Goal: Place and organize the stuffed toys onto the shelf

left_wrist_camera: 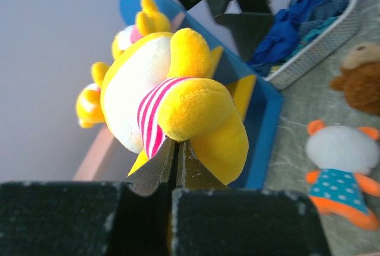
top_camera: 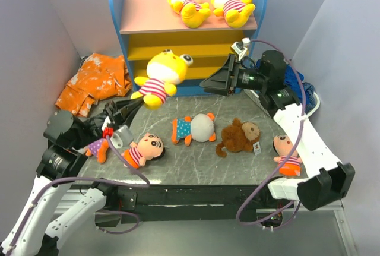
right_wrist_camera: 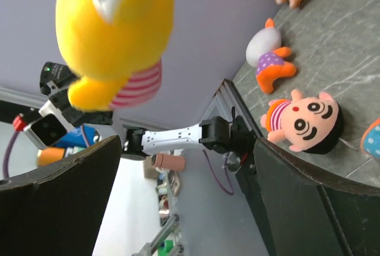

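Observation:
The shelf (top_camera: 185, 15) stands at the back of the table, and two yellow striped toys (top_camera: 187, 3) (top_camera: 233, 3) lie on its pink top board. My left gripper (top_camera: 141, 103) is shut on the lower body of a third yellow striped toy (top_camera: 161, 78) and holds it in the air before the shelf's yellow boards. In the left wrist view the jaws (left_wrist_camera: 176, 143) pinch that toy (left_wrist_camera: 172, 84). My right gripper (top_camera: 205, 82) is open and empty just right of it. In the right wrist view the gripper (right_wrist_camera: 187, 143) is open and the toy (right_wrist_camera: 113, 30) hangs beyond it.
On the table lie a blue-dotted orange-limbed doll (top_camera: 195, 129), a brown monkey (top_camera: 240, 135), a striped-shirt doll (top_camera: 144, 150), a purple-dotted doll (top_camera: 98, 147) and a doll (top_camera: 287, 154) by my right arm. An orange cloth (top_camera: 95, 82) lies back left. A white basket of blue cloths (left_wrist_camera: 320, 36) stands right.

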